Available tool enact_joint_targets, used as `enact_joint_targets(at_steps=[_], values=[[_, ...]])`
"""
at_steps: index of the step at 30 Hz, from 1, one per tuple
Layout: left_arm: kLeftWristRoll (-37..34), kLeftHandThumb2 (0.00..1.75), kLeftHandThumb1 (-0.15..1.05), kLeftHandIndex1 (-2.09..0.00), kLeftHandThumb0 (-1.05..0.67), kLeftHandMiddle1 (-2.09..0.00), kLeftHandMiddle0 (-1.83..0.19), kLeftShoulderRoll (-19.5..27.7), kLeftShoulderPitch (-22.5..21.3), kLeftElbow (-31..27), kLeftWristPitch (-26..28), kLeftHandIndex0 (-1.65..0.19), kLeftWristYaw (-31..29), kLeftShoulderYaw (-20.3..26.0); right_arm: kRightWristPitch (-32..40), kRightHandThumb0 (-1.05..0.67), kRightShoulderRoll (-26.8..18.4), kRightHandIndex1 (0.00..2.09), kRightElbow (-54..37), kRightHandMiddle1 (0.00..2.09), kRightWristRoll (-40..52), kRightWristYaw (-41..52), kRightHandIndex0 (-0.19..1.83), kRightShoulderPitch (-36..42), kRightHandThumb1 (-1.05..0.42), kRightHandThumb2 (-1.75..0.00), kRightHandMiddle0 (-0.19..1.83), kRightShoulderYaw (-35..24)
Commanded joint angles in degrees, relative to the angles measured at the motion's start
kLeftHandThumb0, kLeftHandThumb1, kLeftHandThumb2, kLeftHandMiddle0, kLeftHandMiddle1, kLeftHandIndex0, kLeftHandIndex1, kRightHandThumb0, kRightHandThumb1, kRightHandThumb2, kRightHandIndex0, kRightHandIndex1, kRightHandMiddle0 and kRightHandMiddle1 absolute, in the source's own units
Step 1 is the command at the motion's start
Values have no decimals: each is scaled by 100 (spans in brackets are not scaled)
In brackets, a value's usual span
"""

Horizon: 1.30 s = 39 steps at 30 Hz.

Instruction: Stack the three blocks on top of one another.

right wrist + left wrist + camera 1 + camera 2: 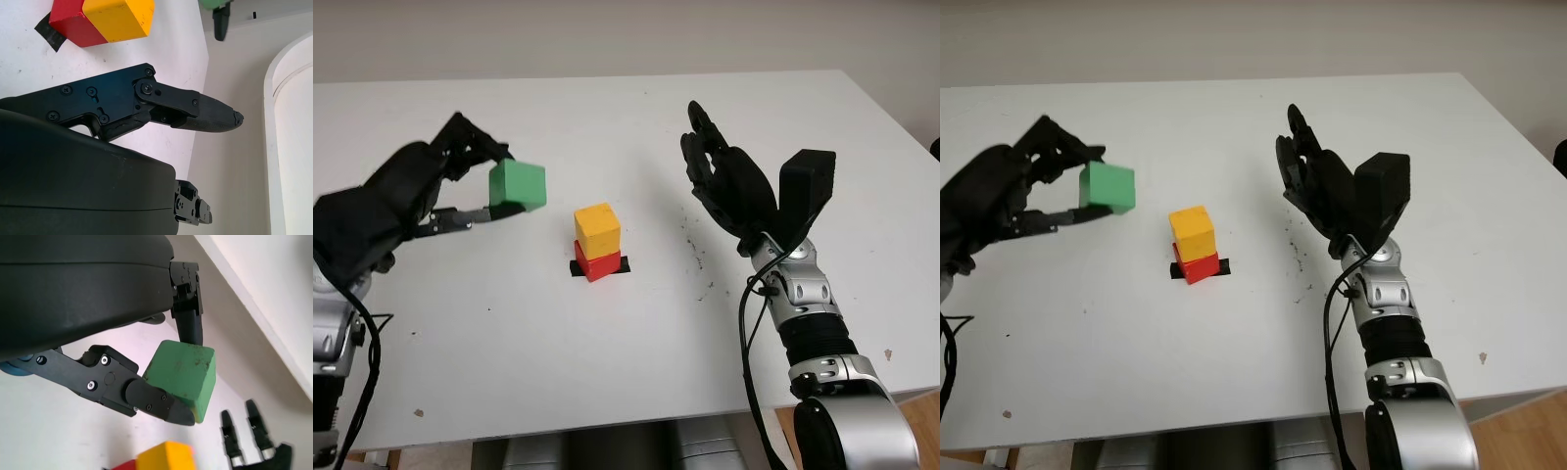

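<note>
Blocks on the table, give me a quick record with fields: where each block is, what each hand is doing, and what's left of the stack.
green block: held off the table by the left hand, left of the stack
yellow block: sits on the red block
red block: on the white table, over a patch of black tape
right hand: open, raised right of the stack, holding nothing
stack so far: two of three
still to do: green block onto yellow block
</note>
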Motion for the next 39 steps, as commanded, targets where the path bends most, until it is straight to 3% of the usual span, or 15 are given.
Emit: enact_joint_targets(at_steps=[1, 5, 18, 26, 39], values=[[-65, 18, 105, -171, -40, -8, -25, -89, -266, -243, 280, -33, 40, 18, -35, -68, 16, 0, 21, 0, 37, 13, -19, -54, -105, -64, -19, -27], [-252, 15, 105, -170, -40, -6, -25, -378, -501, -526, 1040, -40, 90, -18, -63, -68, 45, 0, 53, 0, 38, 16, -19, -60, -105, -64, -19, -31], [-662, 20, 105, -178, -39, -5, -25, -1256, -927, -744, 2563, -43, 185, -258, -63, -68, 88, 0, -3, 0, 40, -22, -19, -3, -105, -63, -19, -39], [-810, 16, 105, -183, -42, -6, -26, -1651, -680, -994, 2930, -45, 435, -244, -86, -69, 66, 0, 24, 0, -22, -44, -19, -5, -105, -64, -19, -19], [-735, 22, 105, -188, -42, -4, -23, -1687, -283, -1265, 2875, -36, 501, -267, -96, -69, 30, 0, 22, 0, -13, -20, -19, -50, -105, -64, -19, -43]])
